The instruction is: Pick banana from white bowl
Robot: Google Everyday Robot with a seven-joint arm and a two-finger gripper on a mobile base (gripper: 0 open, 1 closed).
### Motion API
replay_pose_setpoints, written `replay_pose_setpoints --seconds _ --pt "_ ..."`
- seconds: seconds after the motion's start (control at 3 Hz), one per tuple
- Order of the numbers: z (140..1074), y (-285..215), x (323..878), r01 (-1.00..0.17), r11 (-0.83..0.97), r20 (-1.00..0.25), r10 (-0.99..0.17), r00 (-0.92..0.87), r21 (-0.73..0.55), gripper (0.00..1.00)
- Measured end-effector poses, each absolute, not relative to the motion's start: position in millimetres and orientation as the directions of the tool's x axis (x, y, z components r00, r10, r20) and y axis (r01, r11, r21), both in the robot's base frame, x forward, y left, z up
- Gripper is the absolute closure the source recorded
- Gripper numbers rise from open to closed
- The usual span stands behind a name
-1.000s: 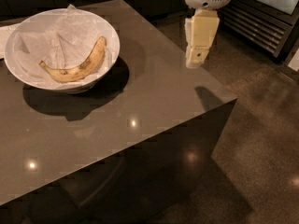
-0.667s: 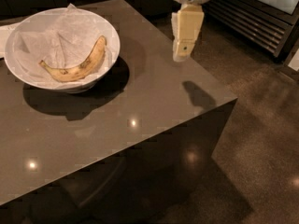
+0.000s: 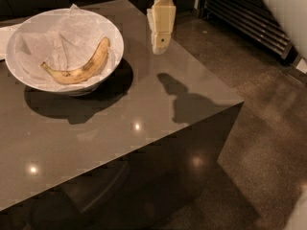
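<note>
A curved yellow banana [image 3: 79, 67] with brown speckles lies inside the white bowl [image 3: 111, 32], on crumpled white paper. The bowl stands on the far left of a dark glossy table [image 3: 144, 114]. My gripper [image 3: 160, 46] hangs from the top of the view, above the table's far right part, to the right of the bowl and clear of it. It holds nothing. Its shadow falls on the table near the right edge.
The table's right edge and front corner drop off to a speckled brown floor [image 3: 259, 128]. A dark slatted rack [image 3: 249, 18] stands at the back right. A white paper edge [image 3: 5, 35] shows left of the bowl.
My gripper has moved left, from beyond the table's right edge to over the table, closer to the bowl. The banana and bowl have not moved.
</note>
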State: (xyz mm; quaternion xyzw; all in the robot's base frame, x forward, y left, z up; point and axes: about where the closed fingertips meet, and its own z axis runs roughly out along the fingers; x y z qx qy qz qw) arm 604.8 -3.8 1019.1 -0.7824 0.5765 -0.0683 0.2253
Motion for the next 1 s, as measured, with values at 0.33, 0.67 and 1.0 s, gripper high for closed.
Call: replay_pose_setpoints --seconds 0.33,0.67,1.0 --pt "1021 -4 605 -0.868 -0.229 -0.158 -0.932 0.326 -0.441 0.0" --pt "1017 4 615 -0.864 -0.248 -0.17 -0.921 0.351 -0.439 0.0" --pt "1010 23 629 -0.858 -0.297 -0.173 -0.902 0.396 -0.419 0.01"
